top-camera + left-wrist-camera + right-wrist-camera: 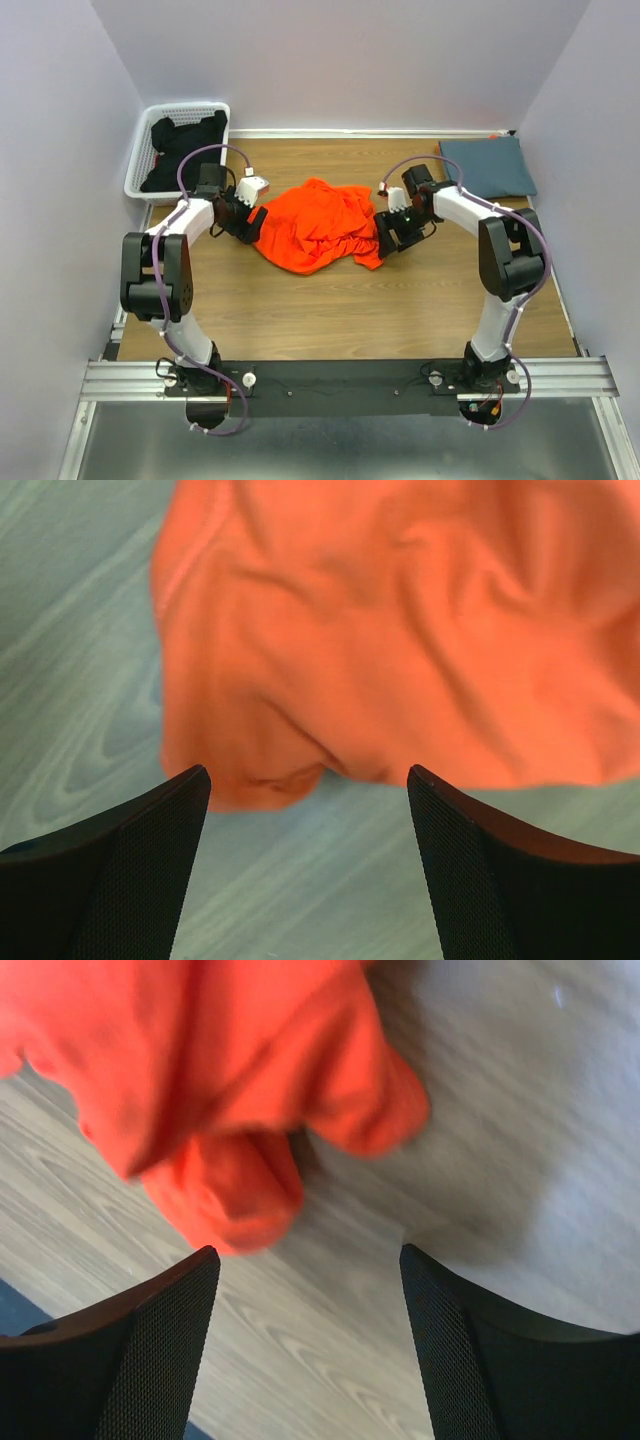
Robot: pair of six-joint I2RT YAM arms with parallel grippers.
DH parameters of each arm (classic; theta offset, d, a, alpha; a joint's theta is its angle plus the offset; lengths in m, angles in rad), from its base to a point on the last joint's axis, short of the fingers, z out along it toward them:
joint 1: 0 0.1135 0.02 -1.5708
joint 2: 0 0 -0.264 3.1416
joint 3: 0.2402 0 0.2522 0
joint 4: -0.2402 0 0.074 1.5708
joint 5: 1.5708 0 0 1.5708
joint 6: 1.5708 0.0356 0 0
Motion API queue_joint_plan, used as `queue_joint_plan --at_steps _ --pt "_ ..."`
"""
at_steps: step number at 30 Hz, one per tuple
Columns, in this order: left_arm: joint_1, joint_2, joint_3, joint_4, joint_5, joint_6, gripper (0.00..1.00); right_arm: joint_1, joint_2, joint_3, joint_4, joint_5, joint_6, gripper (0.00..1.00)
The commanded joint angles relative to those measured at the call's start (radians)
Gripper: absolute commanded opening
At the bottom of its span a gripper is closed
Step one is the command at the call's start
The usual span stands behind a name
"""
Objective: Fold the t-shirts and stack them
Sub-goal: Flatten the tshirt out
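Wooden tabletop (330, 310), two arms reaching in from the near edge. Dark slate blue-grey cloth t-shirt (487, 165) lies at the far right corner as a flat, squared-off rectangle; reads as already folded and put down, likely the base of the stack. Bright orange cloth t-shirt (315, 225) sits in a crumpled heap around the middle of the tabletop, a little toward the far edge, well apart from the blue-grey one: no sleeve or hem laid out, no fold visible. White plastic lattice basket (140, 165) at the far left corner holds a bundle of black cloth (185, 140); cannot tell what garment it is. Judged progress: roughly half done, one shirt folded, the orange one yet to be spread flat, folded and carried onto the blue-grey one. Left jaws stand at the left edge of the orange heap, right jaws at its right edge, one on each side. Left jaws: wide apart, nothing between them; in the left wrist view the rumpled orange edge (400, 630) lies just past the tips, bare wood in the gap. Right jaws: also wide, nothing gripped; in the right wrist view a hanging lump of orange cloth (200, 1060) sits just ahead of one tip, wood showing between them. Whether either tip brushes the cloth, cannot tell. Neither shirt is held.
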Motion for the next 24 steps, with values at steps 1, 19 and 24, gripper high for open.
queue_joint_plan --at_steps 1,19,24 --pt "-0.002 0.063 0.045 0.052 -0.139 -0.035 0.88 0.035 0.063 0.045 0.024 0.012 0.01 0.79" --pt "0.034 0.109 0.434 -0.155 -0.044 -0.077 0.0 -0.091 -0.148 0.168 -0.014 0.217 -0.09 0.01" --pt "0.038 0.095 0.669 -0.215 0.014 -0.112 0.0 -0.196 -0.188 0.326 -0.022 0.288 -0.15 0.01"
